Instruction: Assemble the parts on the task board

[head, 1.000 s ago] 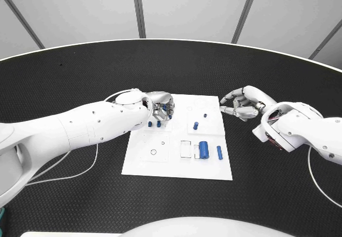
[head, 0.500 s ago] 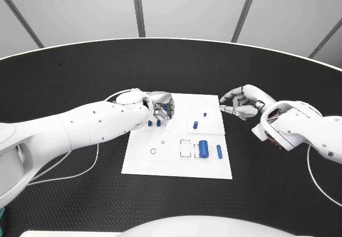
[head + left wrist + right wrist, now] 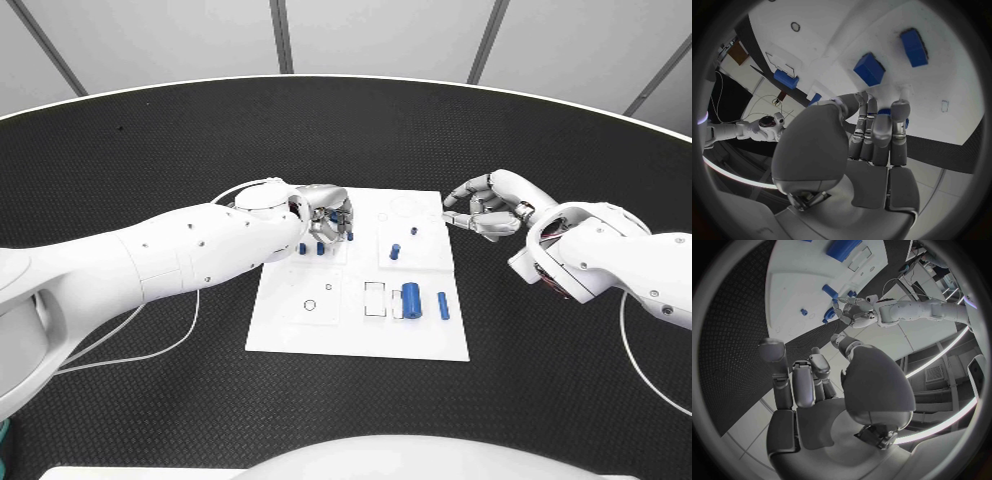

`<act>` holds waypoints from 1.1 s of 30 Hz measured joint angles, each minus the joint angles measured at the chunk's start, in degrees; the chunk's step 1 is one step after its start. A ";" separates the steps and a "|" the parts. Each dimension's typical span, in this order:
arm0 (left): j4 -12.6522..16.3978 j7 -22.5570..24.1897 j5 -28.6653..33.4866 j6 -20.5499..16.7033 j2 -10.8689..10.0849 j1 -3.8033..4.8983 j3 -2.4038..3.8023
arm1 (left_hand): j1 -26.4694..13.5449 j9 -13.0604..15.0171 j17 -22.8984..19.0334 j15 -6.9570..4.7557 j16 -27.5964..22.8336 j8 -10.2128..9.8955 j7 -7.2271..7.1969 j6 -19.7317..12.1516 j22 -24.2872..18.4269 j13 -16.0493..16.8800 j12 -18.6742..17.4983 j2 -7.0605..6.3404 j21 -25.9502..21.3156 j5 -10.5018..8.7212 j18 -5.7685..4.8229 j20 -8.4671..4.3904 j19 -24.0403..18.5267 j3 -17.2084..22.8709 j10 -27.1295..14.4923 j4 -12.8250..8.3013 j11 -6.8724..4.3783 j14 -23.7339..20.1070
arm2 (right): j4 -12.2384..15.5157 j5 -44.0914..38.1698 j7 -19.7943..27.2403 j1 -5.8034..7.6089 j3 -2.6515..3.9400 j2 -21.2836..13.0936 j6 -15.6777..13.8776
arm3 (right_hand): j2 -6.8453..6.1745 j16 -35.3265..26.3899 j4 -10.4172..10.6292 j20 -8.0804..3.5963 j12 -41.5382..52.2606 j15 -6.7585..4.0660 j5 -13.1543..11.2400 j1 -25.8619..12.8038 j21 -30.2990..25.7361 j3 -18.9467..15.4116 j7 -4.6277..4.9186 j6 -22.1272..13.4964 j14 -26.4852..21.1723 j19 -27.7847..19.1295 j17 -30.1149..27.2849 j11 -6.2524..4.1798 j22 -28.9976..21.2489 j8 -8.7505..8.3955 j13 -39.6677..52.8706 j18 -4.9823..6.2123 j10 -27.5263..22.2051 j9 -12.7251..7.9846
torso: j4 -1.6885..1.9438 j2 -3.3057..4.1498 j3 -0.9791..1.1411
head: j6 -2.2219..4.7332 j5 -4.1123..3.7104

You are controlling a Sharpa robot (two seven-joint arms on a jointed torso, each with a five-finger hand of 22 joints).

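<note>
- On the black table [image 3: 173,380], white rectangular task board [image 3: 361,335] sits mid-way between both arms.
- Left hand [image 3: 326,218] over board's far-left corner, fingers pinching a small blue part [image 3: 886,113].
- Right hand [image 3: 488,208] off board's right edge, fingers curled, holding nothing.
- Larger blue cylinder [image 3: 411,301] lies near board's near-right.

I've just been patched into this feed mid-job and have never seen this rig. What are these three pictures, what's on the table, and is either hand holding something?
The square picture looks down from the robot's head at a black table. The two round pictures come from cameras behind each wrist. The white plate is the task board, with small blue parts lying on it or standing in it. The left hand is over the board's far left corner; in its wrist view a small blue part sits at its fingertips, apparently pinched. The right hand is beside the board's far right edge, fingers curled, holding nothing that I can see.
</note>
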 measured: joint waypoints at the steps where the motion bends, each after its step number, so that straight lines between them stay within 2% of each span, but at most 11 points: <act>1: -0.03 -0.03 0.00 0.05 0.02 -0.01 0.00 | 0.03 0.00 0.15 0.00 0.15 -0.17 -0.05 0.28 0.19 0.00 -0.05 0.24 0.02 0.00 0.00 0.00 0.00 0.00 0.34 0.00 -0.09 0.00 | 0.00 0.00 0.00 0.00 0.00 0.00 0.01 | 0.00 0.00 0.00 0.00 0.00 0.00 0.00 0.00 0.00 0.00 0.00 0.00 0.00 0.00 0.00 0.00 0.00 0.00 0.00 0.00 0.00 0.00 | 0.00 0.00 0.00 | -0.01 0.00; 8: -0.06 -0.03 0.14 0.36 0.23 -0.06 0.00 | -0.39 -0.51 0.16 0.21 0.28 -1.81 0.10 -0.45 0.37 0.28 -0.05 -0.06 0.21 0.00 0.01 0.00 0.00 -0.35 0.72 -0.15 -0.30 0.21 | -0.03 0.00 -0.02 0.00 0.00 0.00 0.02 | 0.00 0.00 0.00 0.00 0.00 0.00 0.00 0.00 0.00 0.00 0.00 0.00 0.00 0.00 0.00 0.00 0.00 0.00 0.00 0.00 0.00 0.00 | -0.01 -0.01 -0.02 | -0.05 -0.01; 9: -0.05 -0.06 0.15 0.35 0.26 -0.06 0.00 | -0.80 -0.83 0.07 0.21 0.28 -2.62 -0.12 -1.68 0.37 3.71 -0.05 -0.47 0.21 0.01 0.01 0.00 0.00 -0.64 0.58 -0.10 -0.16 0.21 | -0.03 0.00 -0.02 0.00 0.00 0.00 0.02 | 0.00 0.00 0.00 0.00 0.00 0.00 0.00 0.00 0.00 0.00 0.00 0.00 0.00 0.00 -0.01 0.00 0.00 0.00 0.00 0.00 0.00 0.00 | -0.01 -0.01 -0.02 | -0.05 -0.01; 10: -0.05 -0.09 0.16 0.32 0.29 -0.07 0.00 | -1.36 -1.27 -0.06 0.21 0.28 -3.76 -0.26 -3.68 0.38 10.05 -0.19 -1.02 0.21 0.01 0.01 0.00 0.00 -1.14 0.02 0.14 0.17 0.21 | -0.03 0.00 -0.02 0.00 0.00 0.00 0.02 | 0.00 0.00 0.00 0.00 0.00 0.00 0.00 0.00 0.00 0.00 0.00 0.00 0.00 0.00 0.00 0.00 0.00 0.00 0.00 0.00 0.00 0.00 | -0.02 -0.01 -0.02 | -0.06 -0.01; 11: -0.05 -0.13 0.17 0.30 0.33 -0.07 -0.01 | -1.66 -1.58 -0.17 0.21 0.32 -4.45 -0.21 -4.87 0.37 19.32 -1.76 -1.31 0.21 0.07 0.01 0.00 0.00 -1.49 -0.30 0.33 0.22 0.21 | -0.02 0.00 -0.02 0.00 0.00 0.00 0.02 | 0.00 0.00 0.00 0.00 0.00 0.00 0.00 0.00 0.00 0.00 0.00 0.00 0.00 0.00 0.00 0.00 0.00 0.00 0.00 0.00 0.00 0.01 | -0.02 0.00 -0.02 | -0.06 -0.01; 12: -0.05 -0.15 0.17 0.28 0.35 -0.07 -0.01 | -1.91 -1.69 -0.22 0.21 0.47 -4.69 -0.14 -5.26 0.37 22.93 -2.35 -1.23 0.21 0.23 0.02 0.06 -0.06 -1.76 -0.60 0.44 0.36 0.21 | -0.02 0.00 -0.02 0.00 0.00 0.00 0.02 | 0.00 0.00 0.00 0.00 0.00 0.00 0.00 0.00 0.00 0.00 0.00 0.00 0.00 0.00 0.00 0.00 0.00 0.00 0.00 0.00 0.00 0.01 | -0.02 0.00 -0.02 | -0.05 -0.01; 18: 0.06 -0.35 0.19 0.17 0.43 -0.07 0.00 | -4.25 -1.91 -0.72 0.42 0.55 -5.10 -0.07 -5.72 0.11 24.70 -3.36 -2.57 0.21 0.17 0.02 0.40 -0.41 -3.67 -1.31 0.64 1.05 -0.01 | -0.03 0.00 -0.04 0.00 0.00 -0.04 0.04 | 0.00 0.00 0.00 0.00 0.00 0.00 0.00 0.00 0.00 0.00 0.00 0.00 0.00 0.00 -0.01 0.00 0.00 0.00 0.00 0.00 0.00 0.01 | -0.01 0.00 -0.03 | 0.01 -0.08; 19: 0.08 -0.38 0.19 0.17 0.43 -0.07 0.00 | -4.25 -1.91 -0.72 0.42 0.55 -5.10 0.18 -5.67 0.10 26.34 -3.66 -2.57 0.21 0.17 0.02 0.40 -0.41 -3.67 -1.40 0.64 0.94 -0.01 | -0.02 0.00 -0.04 0.00 0.00 -0.05 0.04 | 0.00 0.00 0.00 0.00 0.00 0.00 0.00 0.00 0.00 0.00 0.00 0.00 0.00 0.00 0.00 0.00 0.00 0.00 0.00 0.00 0.00 0.01 | -0.01 0.00 -0.03 | 0.02 -0.08; 30: 1.36 -0.48 0.20 -0.19 -0.49 -0.07 0.00 | -3.43 -1.90 -1.09 0.62 0.55 -4.83 1.04 -3.73 0.11 26.31 -3.68 -1.74 0.21 0.17 0.02 0.55 -0.27 -3.83 -1.47 0.80 0.84 -0.21 | 0.04 0.00 -0.06 0.00 0.00 -0.15 0.01 | 0.00 0.00 0.00 0.00 0.00 0.00 0.00 0.00 0.00 0.00 0.00 0.00 0.00 0.00 -0.01 0.00 0.00 0.00 0.00 0.00 0.00 0.01 | 0.01 -0.02 -0.02 | 0.08 -0.20; 31: 1.67 -0.43 0.20 -0.42 -0.75 -0.07 0.00 | -3.28 -1.90 -1.09 0.62 0.55 -4.83 1.06 -3.71 0.08 26.13 -3.79 -1.59 0.21 0.18 0.02 0.55 -0.27 -3.82 -1.46 0.80 0.84 -0.21 | 0.04 0.00 -0.06 0.00 0.00 -0.16 0.00 | 0.00 0.00 0.00 0.00 0.00 0.00 0.00 0.00 0.00 0.00 0.00 0.00 0.00 0.00 -0.01 0.00 0.00 0.00 0.00 0.00 0.00 0.01 | 0.02 -0.02 -0.02 | 0.10 -0.22; 33: 2.33 -0.34 0.20 -0.88 -1.27 -0.06 0.00 | -3.17 -1.90 -1.09 0.62 0.80 -4.83 1.13 -3.58 0.07 20.74 -3.88 -1.48 0.21 0.18 0.02 0.55 -0.27 -3.82 -1.46 0.80 0.84 -0.21 | 0.04 0.00 -0.06 0.00 0.00 -0.21 -0.01 | 0.00 0.00 0.00 0.00 0.00 0.00 0.00 0.00 0.00 0.00 0.00 0.00 0.00 0.00 -0.01 0.00 0.00 0.00 0.00 0.00 0.00 0.01 | 0.07 -0.04 -0.02 | 0.12 -0.30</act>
